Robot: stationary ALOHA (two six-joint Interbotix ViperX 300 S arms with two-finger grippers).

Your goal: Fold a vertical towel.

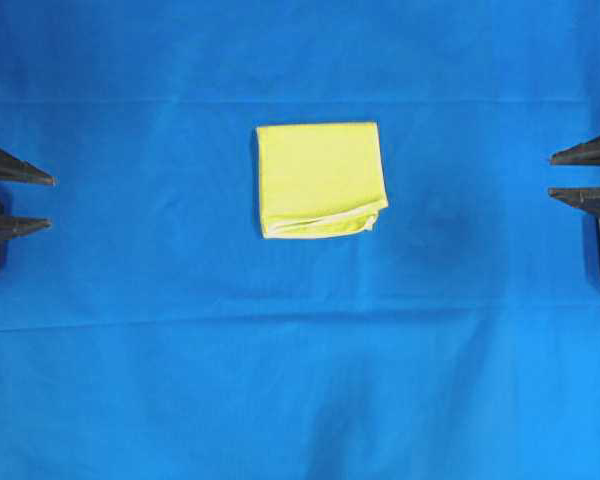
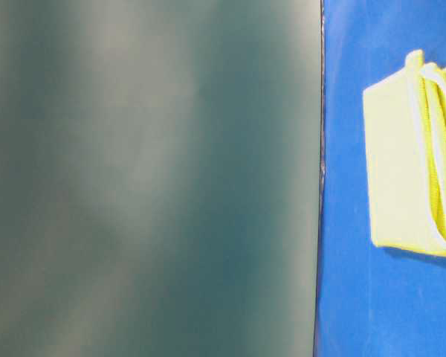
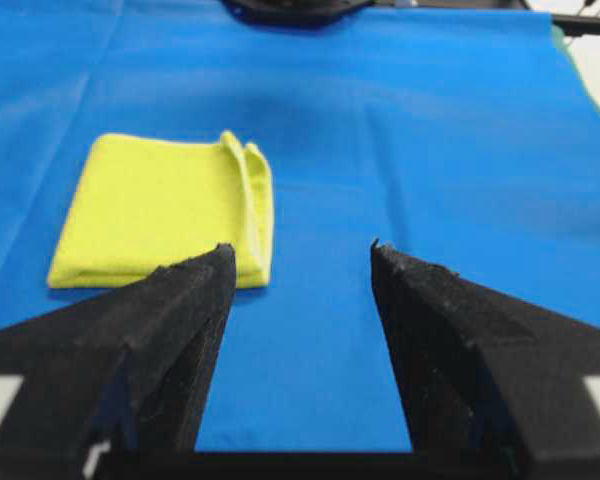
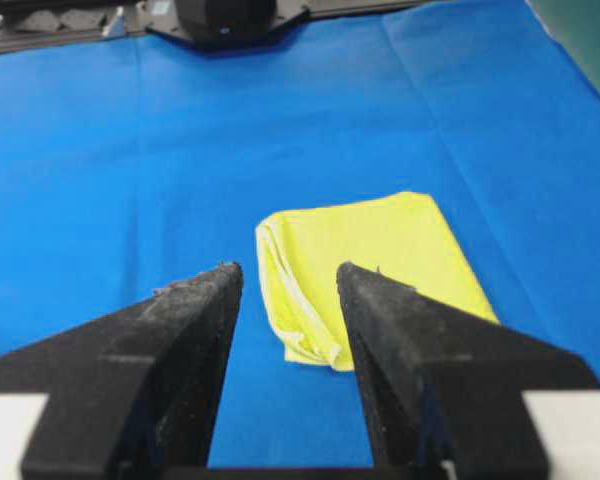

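Left tool (image 1: 50, 202) and right tool (image 1: 552, 173) both spread apart, empty, well clear of towel (image 1: 320, 178). Towel folded into layered square on blue cloth (image 1: 300, 380); nothing apparently left.

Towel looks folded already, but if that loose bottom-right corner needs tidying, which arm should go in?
Right, probably. The towel lies mid-cloth, both grippers open and pulled back to the edges. Its layered, slightly splayed corner points toward the right gripper; the left gripper faces the neat folded side.

Probably a lab: blue cloth (image 1: 130, 380) covering a robot bench.
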